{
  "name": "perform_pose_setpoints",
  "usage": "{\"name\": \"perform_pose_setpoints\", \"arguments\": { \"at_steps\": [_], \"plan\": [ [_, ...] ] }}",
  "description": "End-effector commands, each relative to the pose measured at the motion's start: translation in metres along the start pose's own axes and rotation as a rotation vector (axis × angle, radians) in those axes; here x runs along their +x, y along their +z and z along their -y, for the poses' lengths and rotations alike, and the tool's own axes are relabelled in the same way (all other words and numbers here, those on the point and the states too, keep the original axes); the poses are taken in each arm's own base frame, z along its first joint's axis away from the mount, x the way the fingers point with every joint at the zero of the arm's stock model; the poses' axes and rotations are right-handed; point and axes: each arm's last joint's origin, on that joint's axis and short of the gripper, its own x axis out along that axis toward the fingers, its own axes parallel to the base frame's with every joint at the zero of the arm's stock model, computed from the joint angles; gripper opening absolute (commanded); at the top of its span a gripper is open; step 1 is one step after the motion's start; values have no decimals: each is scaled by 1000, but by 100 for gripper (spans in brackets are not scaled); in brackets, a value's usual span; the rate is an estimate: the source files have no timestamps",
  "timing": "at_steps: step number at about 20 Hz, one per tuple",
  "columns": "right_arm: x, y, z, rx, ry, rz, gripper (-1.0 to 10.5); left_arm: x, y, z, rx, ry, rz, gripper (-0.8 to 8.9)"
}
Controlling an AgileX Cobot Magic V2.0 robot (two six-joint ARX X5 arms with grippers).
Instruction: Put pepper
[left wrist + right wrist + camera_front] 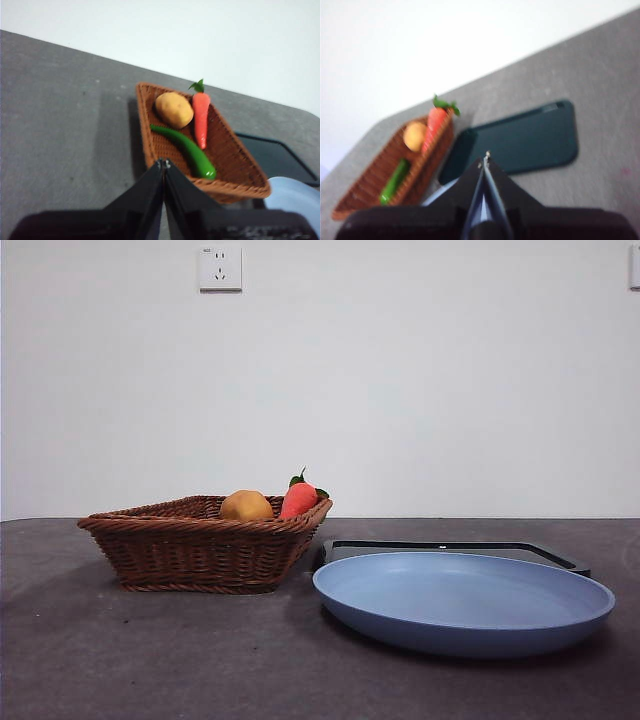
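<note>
A: How far along is the job with the pepper?

B: By the look of it, nothing is done yet. The pepper lies in the basket, untouched, just beyond the tip of the left gripper and a little to one side of it.

A: What does that gripper do?

B: Its two black jaws are pressed together, with nothing between them. It hangs above the table, short of the basket's near rim.

A: What else lies in the basket?

B: A potato and a carrot, both past the pepper as seen from the left gripper. The potato touches the pepper's thin end; the carrot lies alongside, near but apart, as far as the wrist view shows.

A: And further right?

B: A dark tray lies ahead of the right gripper, and a blue plate sits in front of the tray in the front view. The plate is bare. The right gripper's jaws are also closed on nothing, and the basket is well off to its side.

A: So what is left?

B: Seemingly everything: open the jaws, reach the pepper, grasp it, lift it out and set it down, probably on the plate, though the task does not say where.
</note>
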Motion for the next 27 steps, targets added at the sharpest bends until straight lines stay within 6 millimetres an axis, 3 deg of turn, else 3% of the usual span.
{"name": "perform_pose_setpoints", "arguments": {
  "at_steps": [1,9,15,21,27],
  "plan": [
    [0,18,-8,-23,5,2,5,-3,18,7,-13,-20,-10,7],
    [10,62,-29,-111,19,-202,5,6,70,28,71,-114,-192,7],
    [15,93,-46,-210,41,-412,5,12,98,39,140,-205,-355,6],
    [17,115,-60,-311,55,-644,5,11,110,46,166,-264,-474,6],
    [19,115,-60,-325,54,-724,16,9,110,47,163,-272,-524,11]
  ]
}}
